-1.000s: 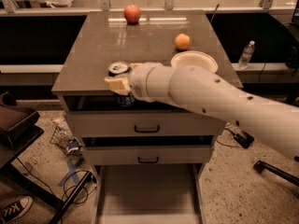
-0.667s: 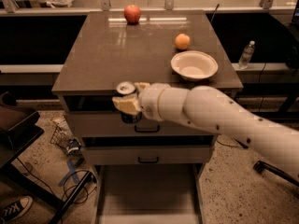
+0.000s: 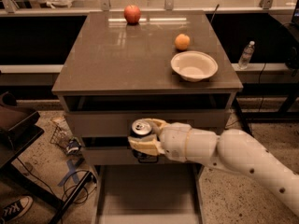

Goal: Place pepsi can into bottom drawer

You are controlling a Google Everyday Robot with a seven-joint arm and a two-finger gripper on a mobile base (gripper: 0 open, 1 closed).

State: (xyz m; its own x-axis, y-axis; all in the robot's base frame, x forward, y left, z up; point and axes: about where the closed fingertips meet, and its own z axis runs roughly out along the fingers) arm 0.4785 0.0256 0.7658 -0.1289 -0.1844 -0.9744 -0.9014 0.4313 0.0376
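Clasping pepsi can, tool above bottom drawer

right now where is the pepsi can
The pepsi can is gripped in the end effector at lower centre of the camera view, in front of the upper drawer fronts and above the pulled-out bottom drawer.

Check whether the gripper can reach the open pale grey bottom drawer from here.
Probably yes: the gripper, shut on the dark blue pepsi can, hangs above the pale grey bottom drawer, nothing between.
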